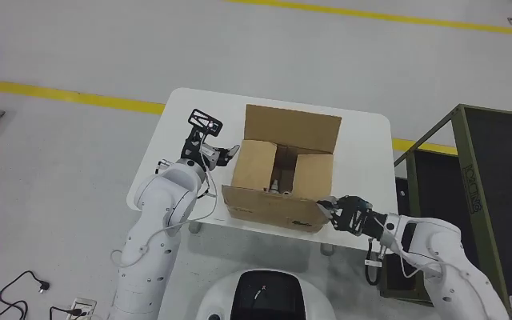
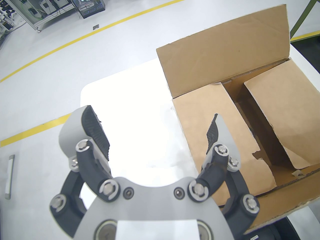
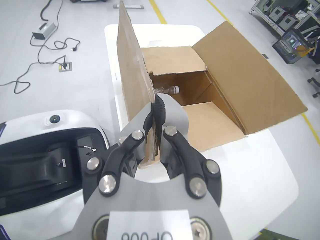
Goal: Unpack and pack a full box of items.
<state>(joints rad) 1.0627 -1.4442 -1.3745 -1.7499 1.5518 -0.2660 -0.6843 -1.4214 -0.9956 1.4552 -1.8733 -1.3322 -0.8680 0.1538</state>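
Note:
A brown cardboard box (image 1: 264, 210) stands on the white table (image 1: 184, 128) with its flaps up or half folded. My left gripper (image 1: 224, 150) hovers open beside the box's left side flap; in its own view the gripper (image 2: 155, 126) holds nothing, with the box (image 2: 225, 58) just past one finger. My right gripper (image 1: 328, 210) is at the box's near right corner. In the right wrist view it (image 3: 156, 111) is shut on the edge of the upright near flap (image 3: 130, 71). A clear bottle (image 3: 167, 90) lies inside the box, partly hidden behind that flap.
A green-framed rack (image 1: 472, 160) stands close to the table's right side. Bare table (image 2: 130, 101) lies left of the box and a strip of table (image 3: 250, 176) to its right. Cables (image 3: 37, 51) lie on the floor.

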